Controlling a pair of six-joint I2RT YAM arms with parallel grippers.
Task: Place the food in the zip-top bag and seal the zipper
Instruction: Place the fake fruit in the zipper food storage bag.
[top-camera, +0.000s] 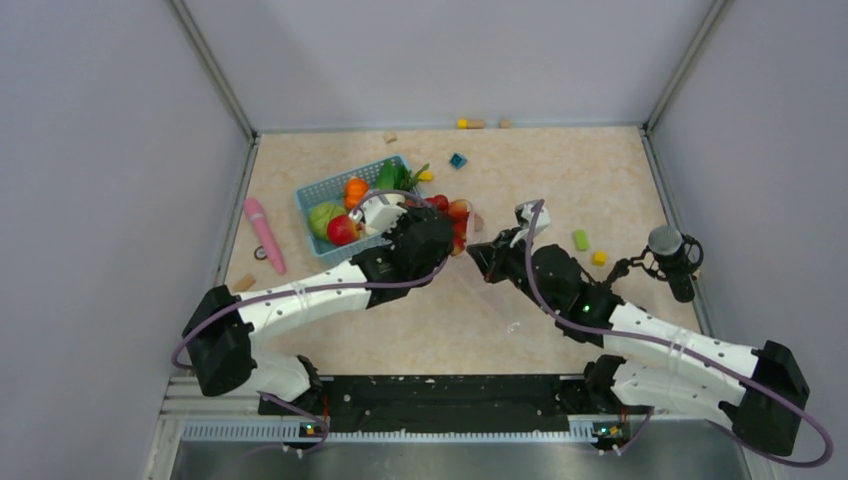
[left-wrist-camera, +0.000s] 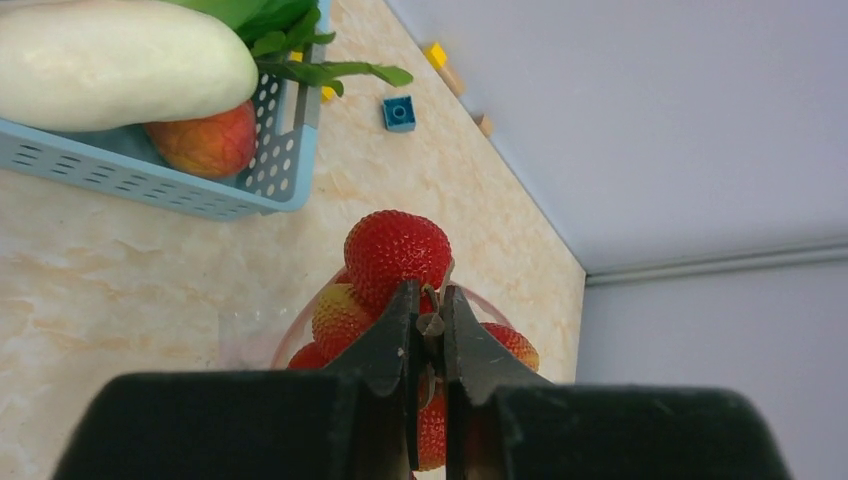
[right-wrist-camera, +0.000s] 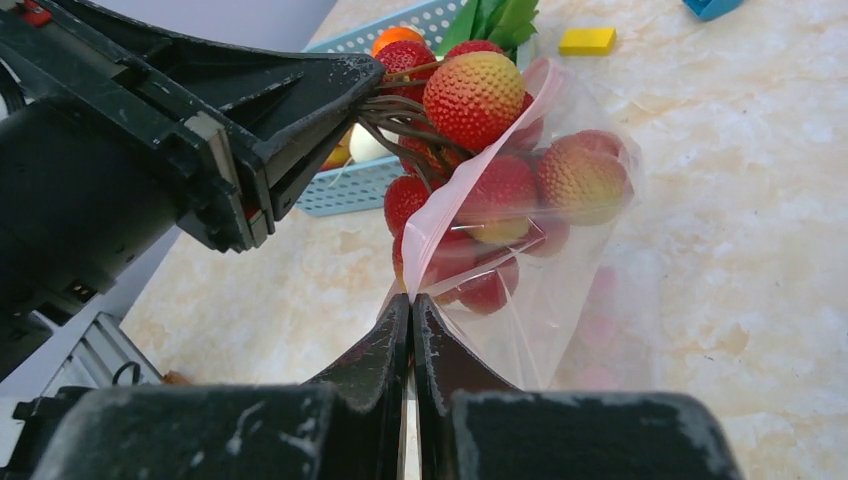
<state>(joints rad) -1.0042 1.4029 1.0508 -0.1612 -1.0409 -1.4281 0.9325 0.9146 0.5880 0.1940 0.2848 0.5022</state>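
My left gripper (top-camera: 440, 228) is shut on the brown stems of the bunch of red-yellow lychees (top-camera: 456, 214), holding it over the mouth of the clear zip-top bag (top-camera: 515, 300). In the left wrist view its jaws (left-wrist-camera: 430, 318) pinch the stems above the lychees (left-wrist-camera: 397, 250). My right gripper (right-wrist-camera: 411, 305) is shut on the bag's pale pink zipper (right-wrist-camera: 470, 170) and lifts that edge. The lower lychees (right-wrist-camera: 500, 190) sit behind the bag's plastic (right-wrist-camera: 590, 300); the top ones stand above the strip. The white radish (left-wrist-camera: 120, 65), leafy greens and round fruits lie in the basket.
The light blue basket (top-camera: 305, 195) stands just left of the bag. A pink stick toy (top-camera: 265, 235) lies by the left wall. A blue block (top-camera: 458, 160), a green block (top-camera: 580, 239) and a yellow block (top-camera: 598, 257) lie loose. A black microphone-like object (top-camera: 670, 250) stands at the right.
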